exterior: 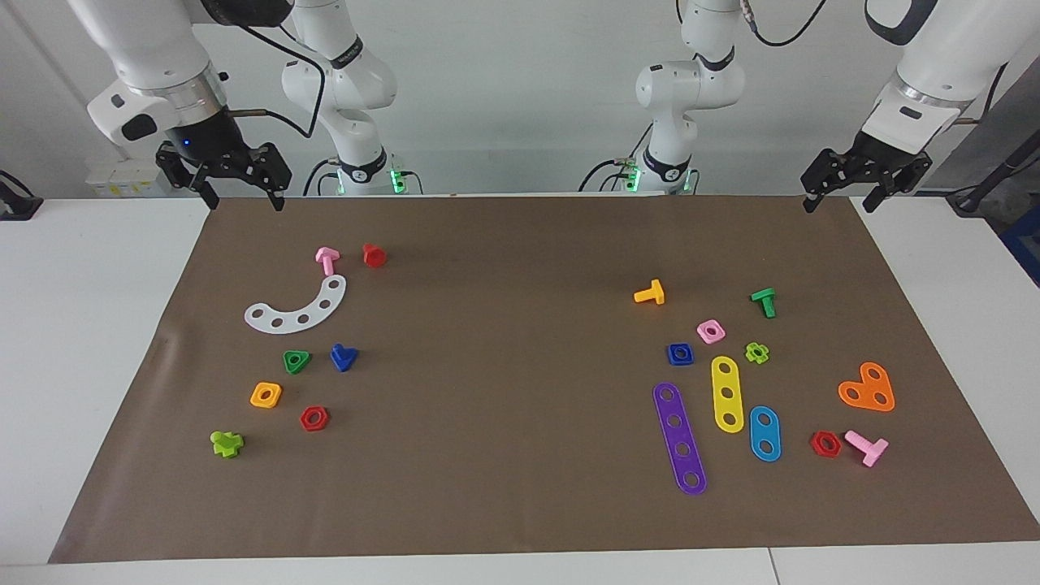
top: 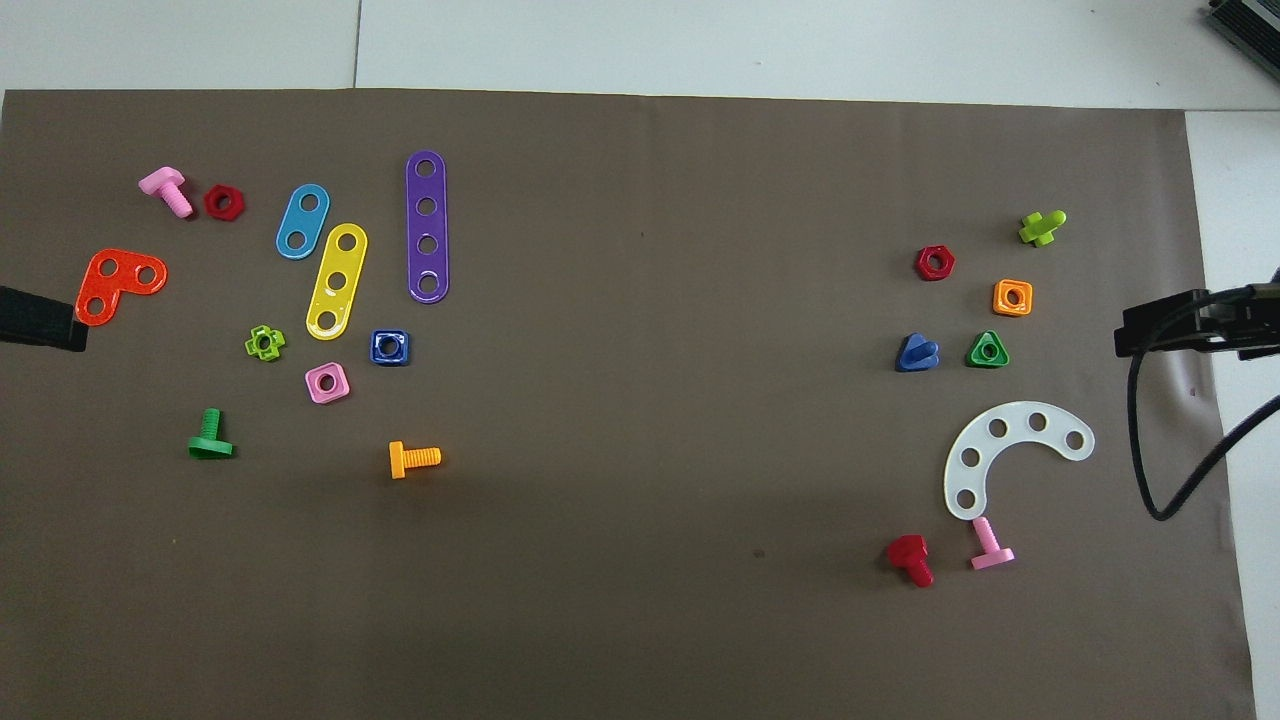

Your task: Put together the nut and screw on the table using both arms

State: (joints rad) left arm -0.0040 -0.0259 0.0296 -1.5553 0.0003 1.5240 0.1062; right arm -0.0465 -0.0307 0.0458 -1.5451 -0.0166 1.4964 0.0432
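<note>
From my remote station I read the brown mat [exterior: 520, 455] as the landmark: a matte rectangular sheet on the white table [exterior: 89, 325], its middle band bare between two clusters of glossy plastic parts. The left gripper [exterior: 841, 193] hangs high by the middle of the mat's side edge at the left arm's end, fingers spread wide and holding nothing; the right gripper [exterior: 242, 188] hangs high by the middle of the matching edge at the right arm's end — likewise wide and empty. The nut [exterior: 680, 353], a blue square with a round hole, lies flat on the mat in the left arm's cluster, just beside the pink square nut [exterior: 711, 331] and near the yellow strip [exterior: 728, 393]. The screw [exterior: 343, 357], blue with a triangular head and stubby shaft, lies in the right arm's cluster — close beside the green triangular nut [exterior: 296, 361], both well in from every mat edge.
</note>
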